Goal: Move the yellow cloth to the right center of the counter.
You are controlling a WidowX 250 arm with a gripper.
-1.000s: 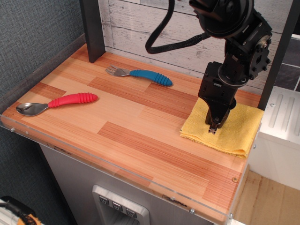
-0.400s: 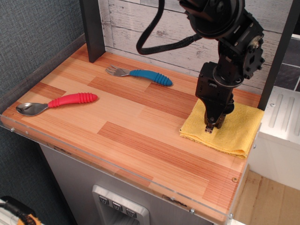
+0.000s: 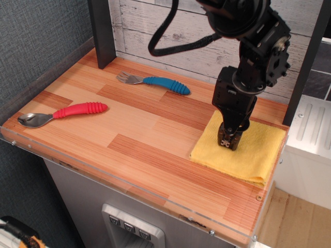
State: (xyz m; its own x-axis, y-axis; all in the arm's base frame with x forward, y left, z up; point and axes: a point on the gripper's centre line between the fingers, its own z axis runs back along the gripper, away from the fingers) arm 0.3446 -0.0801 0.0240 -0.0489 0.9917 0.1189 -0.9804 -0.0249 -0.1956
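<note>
You've got the yellow cloth (image 3: 239, 155) lying flat at the right-center of the frame, on the right end of the desk (image 3: 134, 139). It's a folded, roughly square piece turned a bit skew: its longer run goes from upper left to lower right, w/ one corner pointing at the desk's front right edge and the far corner near the right post. Right edge sits just beside the clear rim.

The fingers (image 3: 227, 143) come straight down onto the cloth's middle, tips touching or just above the fabric; they look pressed close together, but you can't tell if any fabric is pinched.

Other stuff is well apart from the cloth: blue-handled fork (image 3: 155, 81) at upper center, tines pointing left; red-handled spoon (image 3: 62, 112) at left, bowl toward the left edge. Nothing lies btw them and the cloth.

Desk is striped butcher-block in light and reddish planks. Whitewashed plank wall (image 3: 155, 26) behind, dark post (image 3: 102, 31) at upper left, black cable (image 3: 170, 41) looping off the arm.
</note>
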